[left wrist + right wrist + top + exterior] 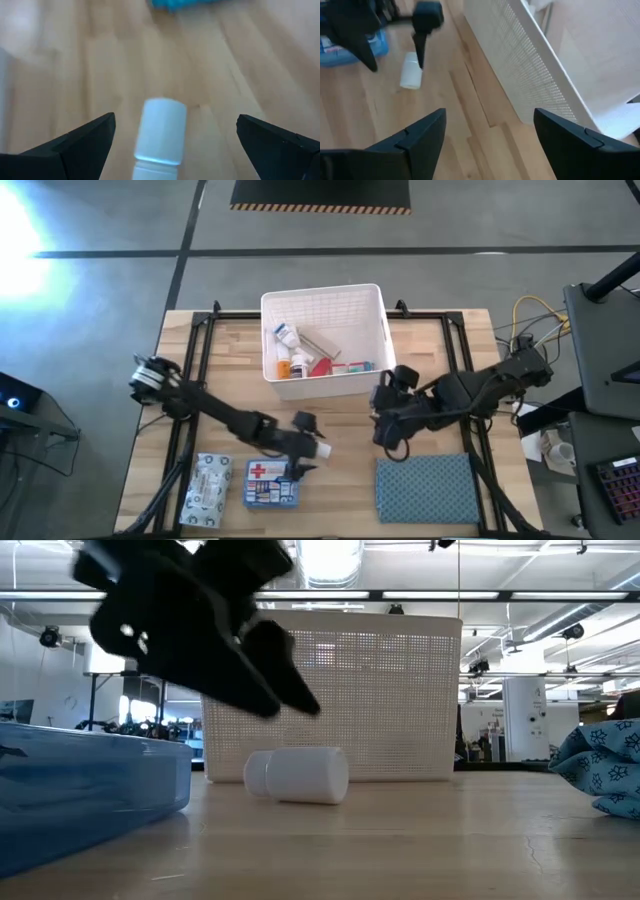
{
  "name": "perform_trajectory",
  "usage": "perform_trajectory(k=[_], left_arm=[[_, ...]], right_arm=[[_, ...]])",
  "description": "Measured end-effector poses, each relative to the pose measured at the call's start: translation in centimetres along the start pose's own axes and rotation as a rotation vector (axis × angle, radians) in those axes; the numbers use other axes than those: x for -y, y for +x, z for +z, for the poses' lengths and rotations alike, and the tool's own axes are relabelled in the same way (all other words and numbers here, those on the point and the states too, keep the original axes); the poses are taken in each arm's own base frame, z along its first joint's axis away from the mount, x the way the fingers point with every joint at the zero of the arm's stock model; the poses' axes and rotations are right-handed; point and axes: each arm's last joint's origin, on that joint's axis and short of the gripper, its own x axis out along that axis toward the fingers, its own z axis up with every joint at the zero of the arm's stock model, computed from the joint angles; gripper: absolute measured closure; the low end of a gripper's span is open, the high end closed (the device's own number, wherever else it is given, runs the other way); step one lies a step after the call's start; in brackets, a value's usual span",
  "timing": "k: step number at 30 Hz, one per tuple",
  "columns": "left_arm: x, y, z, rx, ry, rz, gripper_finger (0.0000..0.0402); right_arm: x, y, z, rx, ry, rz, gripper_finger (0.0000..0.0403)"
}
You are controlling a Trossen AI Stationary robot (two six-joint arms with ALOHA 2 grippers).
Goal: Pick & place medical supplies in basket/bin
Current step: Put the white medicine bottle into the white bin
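A white pill bottle (pixel 318 449) lies on its side on the wooden table (pixel 430 360), in front of the white basket (pixel 322 302) and just beside the blue first-aid box (pixel 272 483). The left gripper (pixel 303 442) hovers just over it with its 2 fingers spread wide and holding nothing, the bottle lying between them in the left wrist view. The right gripper (pixel 383 420) hangs near the basket's front right corner, above the blue-grey cloth (pixel 425 488), partly open and empty.
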Motion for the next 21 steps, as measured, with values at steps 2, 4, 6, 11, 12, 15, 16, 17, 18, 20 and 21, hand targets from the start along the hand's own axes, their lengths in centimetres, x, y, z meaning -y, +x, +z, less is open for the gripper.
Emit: perform_trajectory(k=[2,4,6,11,12,15,16,17,18,20,21], left_arm=[[-0.5,1.2,0.3,-0.079,-0.013,-0.042,0.0011],[-1.1,2.2,1.0,-0.131,-0.029,-0.090,0.0013],[-1.7,2.9,1.5,-0.176,-0.033,-0.128,0.0023],[-2.8,4.3,1.8,-0.255,0.003,-0.147,0.0076],[-2.9,4.6,1.7,-0.278,0.011,-0.147,0.0088],[-3.1,5.3,0.5,-0.377,0.010,-0.153,0.0120],[-3.2,5.3,0.4,-0.395,0.011,-0.152,0.0131],[-3.2,5.3,0.2,-0.413,0.012,-0.153,0.0144],[-3.2,5.2,0.2,-0.424,0.011,-0.150,0.0158],[-3.2,4.6,0.2,-0.447,0.000,-0.145,0.0194],[-3.2,4.2,0.2,-0.464,-0.014,-0.146,0.0215]], right_arm=[[-0.3,-0.2,-0.2,0.006,0.018,0.004,0.0114],[-0.6,-0.4,-0.4,0.007,0.031,0.010,0.0115],[-0.8,-0.4,-0.6,0.006,0.046,0.011,0.0115],[-1.0,-0.5,-0.8,0.016,0.070,0.008,0.0117],[-1.1,-0.6,-0.9,0.018,0.072,0.009,0.0117],[-1.3,-0.7,-1.0,0.020,0.067,0.012,0.0117],[-1.3,-0.7,-1.1,0.021,0.065,0.012,0.0117],[-1.3,-0.8,-1.1,0.021,0.062,0.013,0.0118],[-1.3,-0.8,-1.2,0.019,0.058,0.011,0.0118],[-1.2,-0.8,-1.2,0.016,0.035,-0.004,0.0121],[-1.2,-0.8,-1.2,0.026,0.028,-0.018,0.0123]])
